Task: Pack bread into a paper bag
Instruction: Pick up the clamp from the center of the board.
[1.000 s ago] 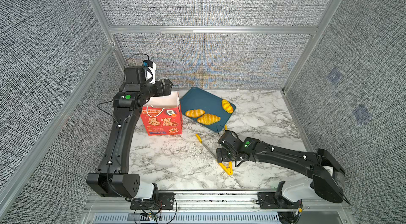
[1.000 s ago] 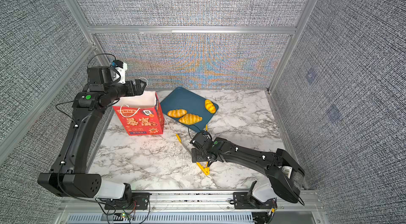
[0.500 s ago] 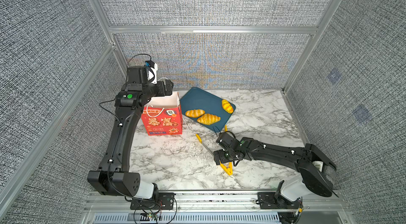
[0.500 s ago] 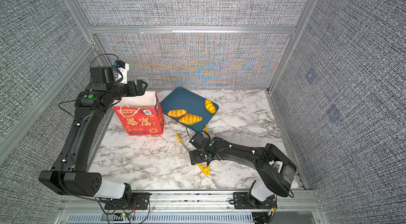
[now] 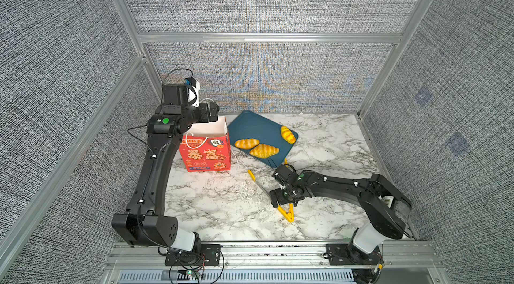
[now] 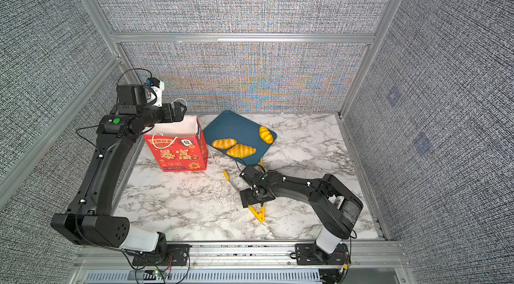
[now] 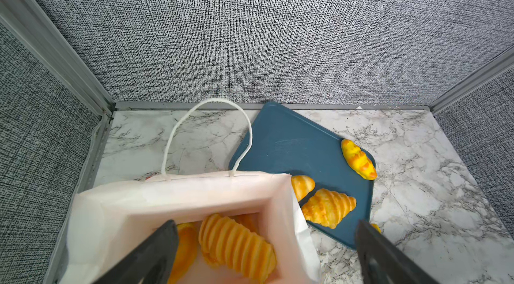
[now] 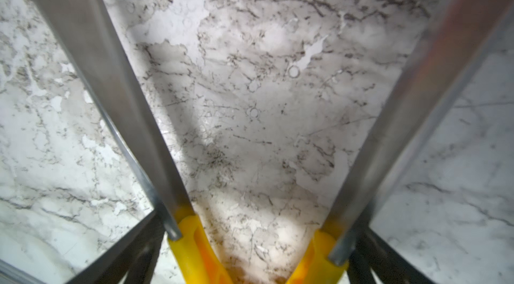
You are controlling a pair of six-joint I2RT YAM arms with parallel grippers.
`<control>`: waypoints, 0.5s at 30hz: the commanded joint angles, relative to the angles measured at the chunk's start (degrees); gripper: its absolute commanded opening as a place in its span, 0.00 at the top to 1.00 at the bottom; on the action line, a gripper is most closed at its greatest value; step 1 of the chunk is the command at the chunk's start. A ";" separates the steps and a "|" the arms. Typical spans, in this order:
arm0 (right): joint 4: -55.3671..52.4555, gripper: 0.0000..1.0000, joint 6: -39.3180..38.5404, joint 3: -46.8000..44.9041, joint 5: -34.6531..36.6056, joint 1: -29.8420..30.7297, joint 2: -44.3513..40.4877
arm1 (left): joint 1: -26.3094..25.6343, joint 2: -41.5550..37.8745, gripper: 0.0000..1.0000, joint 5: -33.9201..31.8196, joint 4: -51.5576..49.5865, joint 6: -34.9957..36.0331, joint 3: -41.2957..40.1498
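Hovering over the open mouth of the red paper bag [image 5: 207, 154], the left gripper [image 7: 264, 228] has its jaws spread wide and empty. Directly beneath it, inside the bag, lie a ridged loaf [image 7: 236, 243] and other bread [image 7: 185, 246]. Just beside the bag, off to this gripper's right, three more pastries [image 5: 263, 150] rest on a dark blue tray [image 5: 256, 126]. The right gripper [image 8: 257, 243], low over the marble table [image 5: 222, 207], straddles yellow-tipped tongs [image 5: 287, 212] with jaws wide; whether they touch is unclear.
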 commanded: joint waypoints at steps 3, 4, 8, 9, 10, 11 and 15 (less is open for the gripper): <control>0.37 0.03 -1.42 0.98 -0.44 0.08 1.68 | 0.02 0.35 0.00 -0.72 -0.27 0.74 0.41; 0.36 0.03 -1.47 1.17 -0.48 0.08 2.48 | -0.03 0.28 0.00 -0.85 -0.30 0.79 0.38; -0.25 0.03 -1.73 2.25 -0.61 0.17 5.24 | 0.01 0.38 0.00 -1.25 -0.24 0.90 0.12; -0.42 0.03 -1.79 2.46 -0.53 0.26 5.70 | -0.02 0.43 0.00 -1.30 -0.30 0.95 0.12; -1.07 0.03 -1.78 2.82 -0.27 0.25 6.19 | -0.03 0.44 0.00 -1.36 -0.29 1.02 0.03; -1.52 0.03 -1.98 3.11 -0.09 0.26 6.61 | -0.01 0.44 0.00 -1.38 -0.30 1.04 0.03; -2.53 0.03 -2.04 3.83 -0.18 0.35 7.77 | -0.14 0.50 0.00 -1.47 -0.30 1.08 -0.21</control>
